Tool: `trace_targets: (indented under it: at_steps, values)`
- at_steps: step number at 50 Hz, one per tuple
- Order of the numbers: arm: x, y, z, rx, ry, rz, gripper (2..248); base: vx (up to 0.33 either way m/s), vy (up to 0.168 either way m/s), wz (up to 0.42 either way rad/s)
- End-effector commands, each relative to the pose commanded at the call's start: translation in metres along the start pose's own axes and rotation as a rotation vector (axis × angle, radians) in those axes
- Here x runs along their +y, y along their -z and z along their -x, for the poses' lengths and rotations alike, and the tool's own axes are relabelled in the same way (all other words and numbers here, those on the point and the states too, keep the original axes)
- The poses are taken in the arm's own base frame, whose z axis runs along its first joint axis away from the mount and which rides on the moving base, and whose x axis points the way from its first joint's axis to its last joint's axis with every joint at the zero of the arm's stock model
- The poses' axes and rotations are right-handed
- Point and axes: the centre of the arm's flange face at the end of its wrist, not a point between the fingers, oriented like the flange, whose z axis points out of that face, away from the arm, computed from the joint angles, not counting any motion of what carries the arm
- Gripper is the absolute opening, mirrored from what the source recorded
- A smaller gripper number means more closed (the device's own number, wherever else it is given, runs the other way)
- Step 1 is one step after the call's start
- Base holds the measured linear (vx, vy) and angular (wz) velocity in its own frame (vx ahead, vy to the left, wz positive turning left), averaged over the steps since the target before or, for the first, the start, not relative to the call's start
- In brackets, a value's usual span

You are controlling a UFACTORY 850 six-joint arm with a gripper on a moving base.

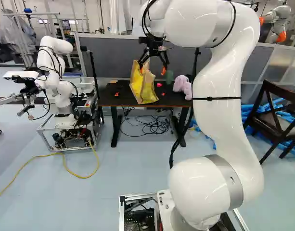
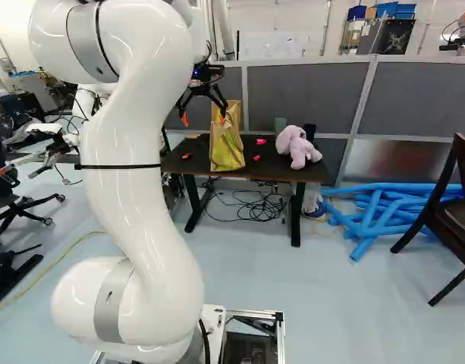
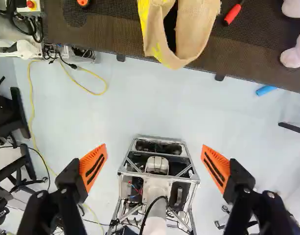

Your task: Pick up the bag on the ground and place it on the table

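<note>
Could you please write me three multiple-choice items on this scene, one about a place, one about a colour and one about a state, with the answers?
1. Where is the yellow bag?
A) On the floor
B) On the dark table
C) On the wooden chair

2. What colour is the stuffed toy?
A) Pale pinkish purple
B) Bright green
C) Black

3. How do the arm's jaws stand?
A) Shut on the bag's rim
B) Shut with nothing between them
C) Open with nothing between them

Answers:
1. B: both base views show the bag standing on the tabletop.
2. A: the right base view shows the toy's pale pinkish-purple body beside the bag.
3. C: the wrist view shows the orange pads wide apart, with the bag ahead of them and not between them.
</note>
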Motion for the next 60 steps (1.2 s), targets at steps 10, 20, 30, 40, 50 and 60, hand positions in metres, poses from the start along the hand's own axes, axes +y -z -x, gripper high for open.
trace_targets:
  at_steps: [10, 20, 30, 40, 50, 60]
  values:
    - [0.000, -0.002, 0.001, 0.009, -0.001, 0.001, 247, 0.000, 0.000, 0.000]
    - [0.001, -0.006, 0.003, 0.025, -0.002, 0.002, 247, 0.000, 0.000, 0.000]
    - [0.002, -0.011, 0.005, 0.046, -0.005, 0.003, 247, 0.000, 0.000, 0.000]
    - [0.003, -0.017, 0.008, 0.075, -0.007, 0.006, 247, 0.000, 0.000, 0.000]
    - [0.005, -0.026, 0.013, 0.110, -0.010, 0.008, 247, 0.000, 0.000, 0.000]
    - [0.007, -0.035, 0.019, 0.150, -0.014, 0.012, 247, 0.000, 0.000, 0.000]
